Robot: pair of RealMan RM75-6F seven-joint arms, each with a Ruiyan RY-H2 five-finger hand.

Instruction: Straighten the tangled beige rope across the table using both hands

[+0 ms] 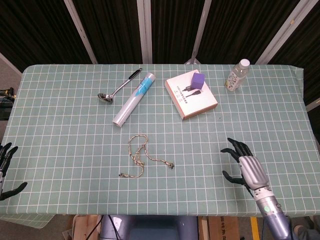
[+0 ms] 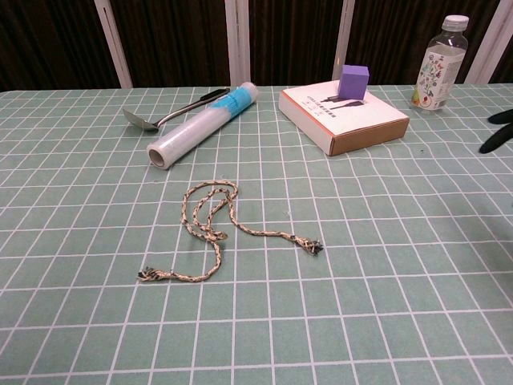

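The beige rope [image 1: 137, 155] lies looped and tangled on the green checked tablecloth, a little left of the table's middle; in the chest view the rope [image 2: 210, 228] shows one frayed end at lower left and the other at right. My right hand [image 1: 247, 167] hovers open over the cloth well to the right of the rope, fingers spread; only its dark fingertips [image 2: 498, 132] reach into the chest view's right edge. My left hand [image 1: 6, 170] is open at the table's left edge, far from the rope.
Beyond the rope lie a plastic-wrap roll [image 1: 134, 98] and a metal spoon [image 1: 119, 86]. A flat box [image 1: 191, 94] with a purple cube [image 1: 198, 79] on it sits at the back, and a water bottle [image 1: 237, 75] stands at back right.
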